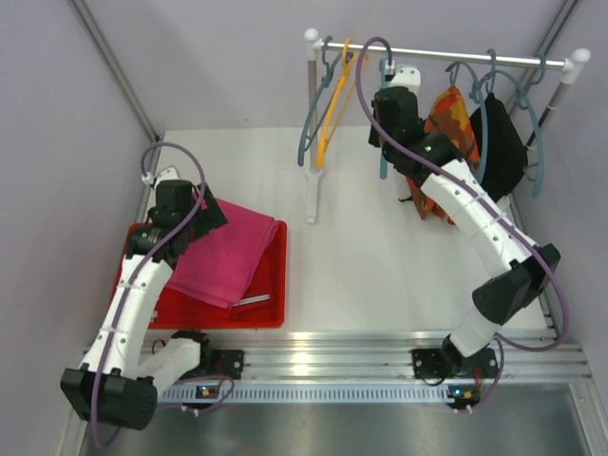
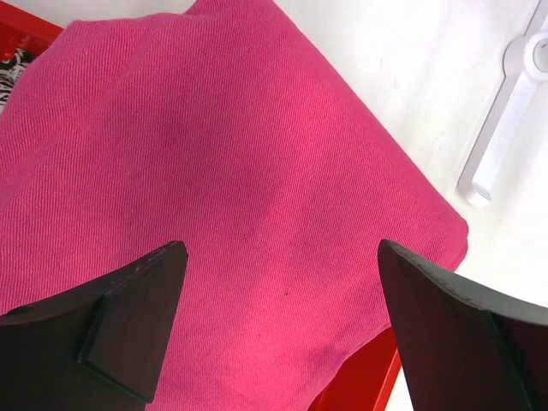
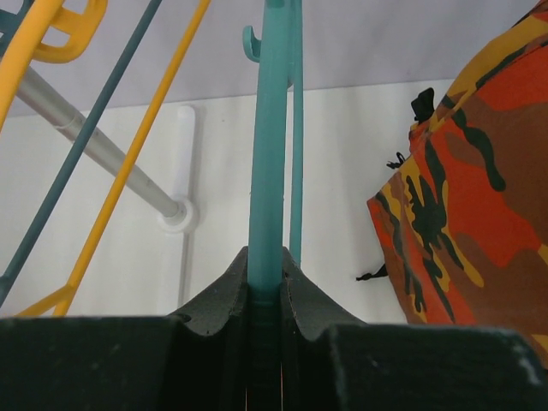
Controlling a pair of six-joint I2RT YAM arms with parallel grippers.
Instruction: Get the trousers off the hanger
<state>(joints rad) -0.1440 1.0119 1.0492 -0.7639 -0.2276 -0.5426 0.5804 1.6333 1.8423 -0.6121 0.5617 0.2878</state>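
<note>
- The left claw (image 2: pixel 281 248) is spread wide just above the magenta pink trousers (image 2: pixel 214 154), which lie on the red tray (image 1: pixel 275 280).
- The right claw (image 3: pixel 265 270) pinches a teal hanger (image 3: pixel 270 128) on the rail (image 1: pixel 446 54).
- Beside it hang the orange camouflage trousers (image 3: pixel 479 197), then the black trousers (image 1: pixel 503 142).

Four trousers showing — one pink (image 1: pixel 228 252), one orange camouflage (image 1: pixel 451 114), one black (image 1: pixel 503 147), one black-and-white (image 2: pixel 10 81); one red tray (image 1: pixel 276 285), one rail (image 1: pixel 437 50).

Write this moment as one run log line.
left gripper: open over pink trousers on red tray | right gripper: shut on teal hanger | orange camouflage trousers, black trousers: hanging
</note>
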